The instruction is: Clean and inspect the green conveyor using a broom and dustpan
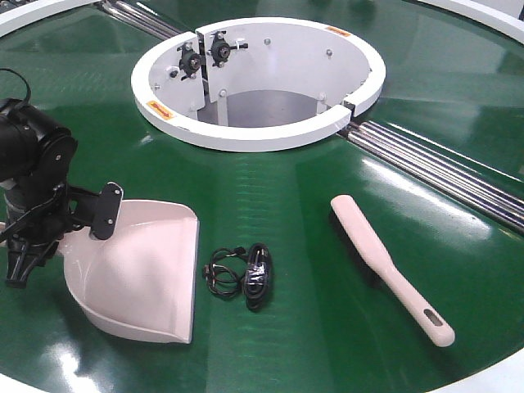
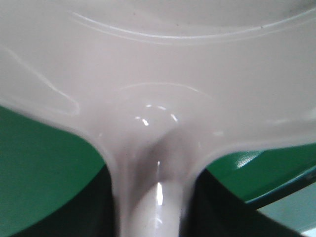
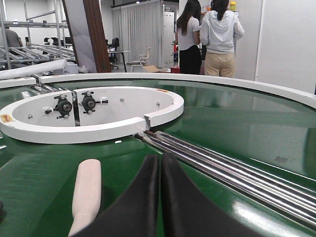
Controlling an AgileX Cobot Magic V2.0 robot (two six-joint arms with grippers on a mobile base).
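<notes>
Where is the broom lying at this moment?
In the front view the broom lies flat on the conveyor at the right side, to the right of the cable bundle and in front of the rollers.

Strong light comes from above. In the front view it makes white glare patches on the glossy green conveyor point(image 1: 270, 188), mostly at the right and at the bottom left. The steel rollers point(image 3: 222, 168) shine in bright lines. The shadow along the dustpan point(image 1: 147, 270) is soft and narrow. The left wrist view is blurred almost everywhere because the dustpan is too near the lens, and only a few small highlights look sharp. In the right wrist view the far room is clear, while the right gripper point(image 3: 160, 158) is dark and out of focus.
</notes>
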